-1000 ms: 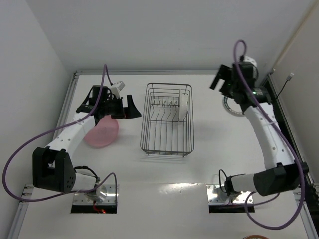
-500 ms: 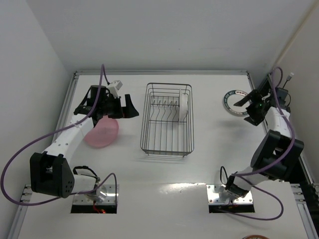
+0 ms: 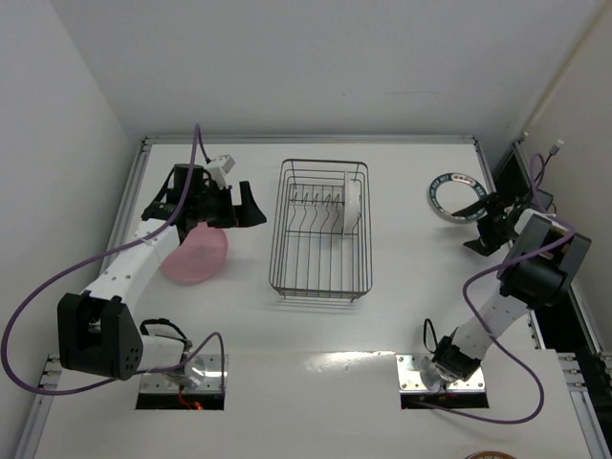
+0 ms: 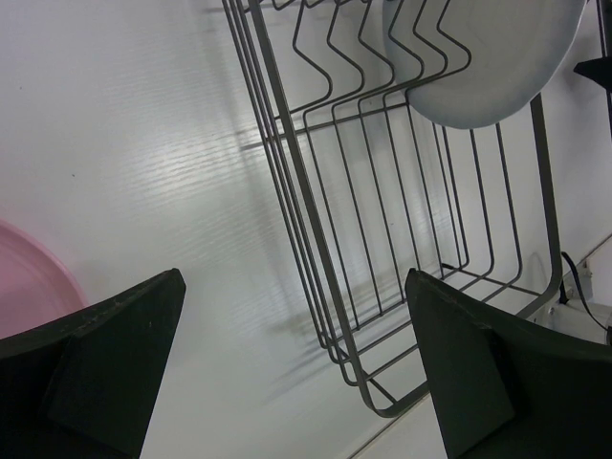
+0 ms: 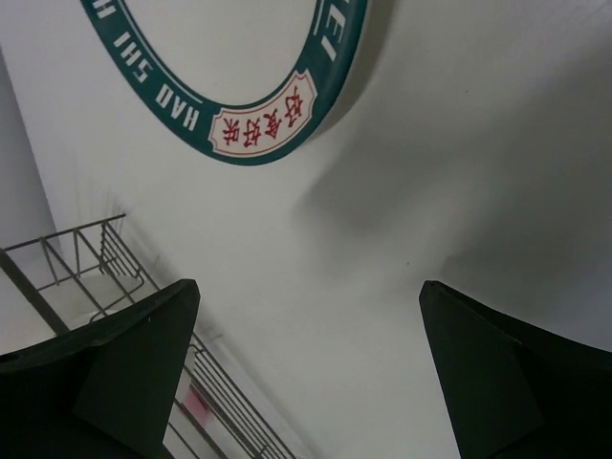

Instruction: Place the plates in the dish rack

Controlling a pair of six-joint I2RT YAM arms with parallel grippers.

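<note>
Swung low since a second ago, my right pincer (image 3: 474,229) gapes wide, empty, by the green-rimmed plate (image 3: 449,196) right of the dish rack (image 3: 275,239). My left pincer (image 4: 295,279), wide too, hovers near the pink plate (image 3: 196,256) left of it; one white plate (image 3: 353,206) stands inside.

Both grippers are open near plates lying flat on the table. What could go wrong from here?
1. The patterned plate lies flat near the right edge of the table; the open right gripper may shove it along instead of getting under its rim.
2. The pink plate sits partly below the open left gripper, so the grasp angle looks awkward.
3. A white plate stands in the dish rack; a new plate could knock it.
</note>
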